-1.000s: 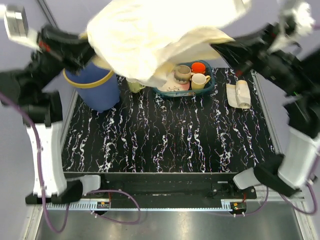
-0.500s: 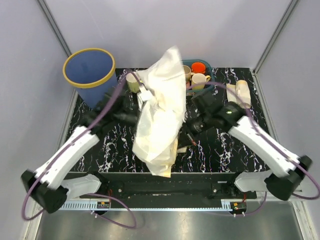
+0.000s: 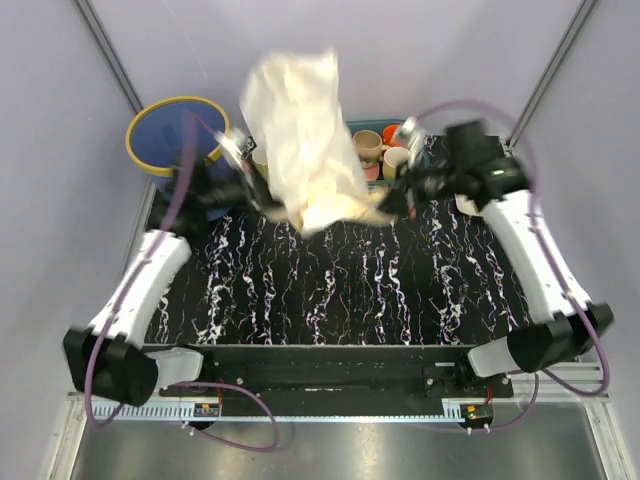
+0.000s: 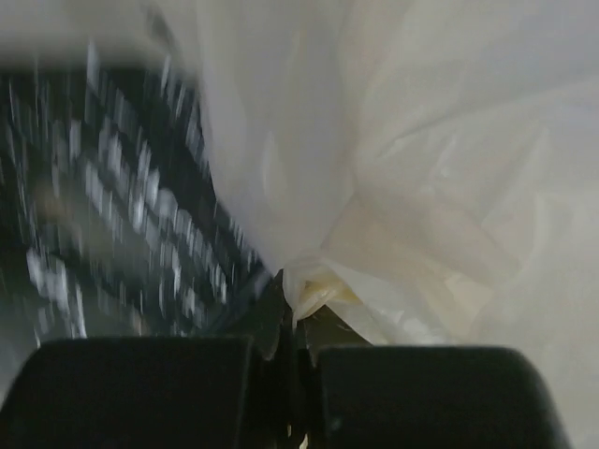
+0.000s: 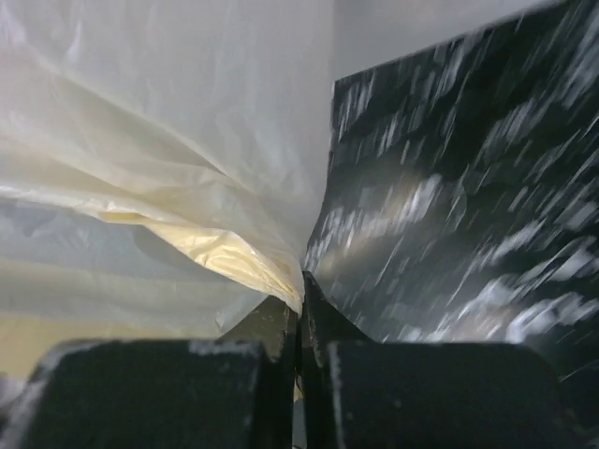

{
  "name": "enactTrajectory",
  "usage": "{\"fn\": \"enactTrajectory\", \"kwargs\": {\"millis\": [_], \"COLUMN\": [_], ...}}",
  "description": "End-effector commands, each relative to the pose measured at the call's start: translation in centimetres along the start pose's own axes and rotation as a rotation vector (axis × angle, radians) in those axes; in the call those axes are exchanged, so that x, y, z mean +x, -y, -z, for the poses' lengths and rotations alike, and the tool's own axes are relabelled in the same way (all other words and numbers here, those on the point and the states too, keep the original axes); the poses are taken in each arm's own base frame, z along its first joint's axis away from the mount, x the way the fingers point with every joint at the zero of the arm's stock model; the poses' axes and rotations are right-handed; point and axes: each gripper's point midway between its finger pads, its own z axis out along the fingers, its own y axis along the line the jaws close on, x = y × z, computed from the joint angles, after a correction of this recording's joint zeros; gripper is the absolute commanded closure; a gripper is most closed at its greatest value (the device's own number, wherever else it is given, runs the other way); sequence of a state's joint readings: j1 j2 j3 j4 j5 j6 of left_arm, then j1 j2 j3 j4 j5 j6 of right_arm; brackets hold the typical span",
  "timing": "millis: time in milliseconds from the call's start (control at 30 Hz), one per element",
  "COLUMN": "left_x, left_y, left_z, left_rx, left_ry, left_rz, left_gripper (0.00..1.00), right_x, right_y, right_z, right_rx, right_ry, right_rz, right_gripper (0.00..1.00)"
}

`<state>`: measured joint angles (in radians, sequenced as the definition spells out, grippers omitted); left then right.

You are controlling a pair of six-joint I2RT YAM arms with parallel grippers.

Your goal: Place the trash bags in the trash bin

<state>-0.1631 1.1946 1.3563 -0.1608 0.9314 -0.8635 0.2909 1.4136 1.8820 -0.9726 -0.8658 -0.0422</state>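
A: Position of the large sack (image 3: 300, 130)?
B: Held up clear of the desk (image 3: 350, 290), just right of the trash bin (image 3: 160, 140); outside it, beside the yellow rim, spread as a tall crumpled sheet.
A: State of the left jaws?
B: Fully closed on a gathered fold at the sack's lower corner nearer the trash bin; cream film bunched between the tips in the left wrist view.
A: And the right jaws?
B: Fully closed too, pinching the lower corner farther from the trash bin; thin film clamped at the tips in the right wrist view.
A: Anything else nearby?
B: Teal basket (image 3: 372, 125) with mugs (image 3: 367, 146), farther right of the trash bin, partly hidden behind the sack.
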Motion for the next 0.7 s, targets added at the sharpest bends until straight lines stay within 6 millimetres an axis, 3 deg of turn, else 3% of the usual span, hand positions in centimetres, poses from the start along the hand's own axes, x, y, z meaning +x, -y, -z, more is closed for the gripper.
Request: {"fn": "enactTrajectory", "kwargs": {"millis": [0, 33, 67, 100, 133, 167, 200, 233, 267, 300, 333, 367, 400, 467, 500, 533, 600, 667], "left_x": [16.7, 17.5, 15.5, 13.7, 10.0, 5.2, 0.2, -3.7, -7.3, -9.4, -10.7, -10.4, -9.5, -6.9, -4.3, -3.2, -0.6, 0.6], "left_y": [-1.1, 1.7, 5.9, 8.3, 9.0, 13.0, 12.7, 11.5, 14.1, 12.5, 11.2, 11.9, 11.7, 11.5, 8.6, 8.1, 7.0, 7.2], "left_z": [1.8, 2.3, 3.5, 4.0, 3.6, 4.5, 5.2, 4.4, 5.9, 6.3, 6.1, 6.0, 5.5, 4.6, 3.2, 3.5, 2.8, 2.5], "left_rx": [0.091, 0.175, 0.285, 0.333, 0.297, 0.307, 0.221, 0.169, 0.109, -0.007, -0.060, -0.015, 0.028, 0.099, 0.099, 0.072, 0.084, 0.108], "left_ry": [-0.450, -0.463, -0.360, -0.288, -0.182, -0.064, 0.060, 0.128, 0.242, 0.297, 0.321, 0.303, 0.264, 0.198, 0.125, 0.144, 0.099, 0.054], "left_rz": [0.146, 0.064, -0.080, -0.161, -0.225, -0.340, -0.401, -0.431, -0.651, -0.676, -0.683, -0.683, -0.647, -0.547, -0.465, -0.453, -0.399, -0.361], "left_gripper": [1.00, 1.00, 1.00, 1.00, 1.00, 1.00, 1.00, 1.00, 1.00, 1.00, 1.00, 1.00, 1.00, 1.00, 1.00, 1.00, 1.00, 1.00], "right_x": [12.0, 12.7, 11.1, 8.8, 6.8, 4.8, 1.0, -0.9, -2.6, -5.0, -6.5, -7.4, -8.2, -7.8, -6.3, -5.5, -2.4, -1.3], "right_y": [-7.0, -9.3, -11.0, -11.8, -10.6, -9.8, -9.7, -5.0, -3.1, -1.7, 1.5, 2.3, 2.0, 0.4, 0.7, -0.8, -0.9, -2.0], "right_z": [0.3, 0.8, 1.8, 2.5, 2.3, 2.3, 3.6, 3.1, 3.8, 5.4, 6.9, 7.8, 8.4, 8.1, 7.0, 6.5, 4.7, 3.9], "right_rx": [-0.278, -0.352, -0.351, -0.335, -0.233, -0.170, -0.083, 0.134, 0.241, 0.337, 0.451, 0.487, 0.490, 0.410, 0.368, 0.286, 0.189, 0.099], "right_ry": [-0.253, -0.253, -0.174, -0.103, -0.054, -0.013, 0.073, 0.078, 0.104, 0.159, 0.191, 0.216, 0.242, 0.251, 0.225, 0.228, 0.173, 0.149], "right_rz": [-0.037, -0.013, 0.014, 0.061, 0.106, 0.168, 0.273, 0.315, 0.342, 0.370, 0.360, 0.362, 0.381, 0.373, 0.313, 0.279, 0.186, 0.138], "right_gripper": [1.00, 1.00, 1.00, 1.00, 1.00, 1.00, 1.00, 1.00, 1.00, 1.00, 1.00, 1.00, 1.00, 1.00, 1.00, 1.00, 1.00, 1.00]}}
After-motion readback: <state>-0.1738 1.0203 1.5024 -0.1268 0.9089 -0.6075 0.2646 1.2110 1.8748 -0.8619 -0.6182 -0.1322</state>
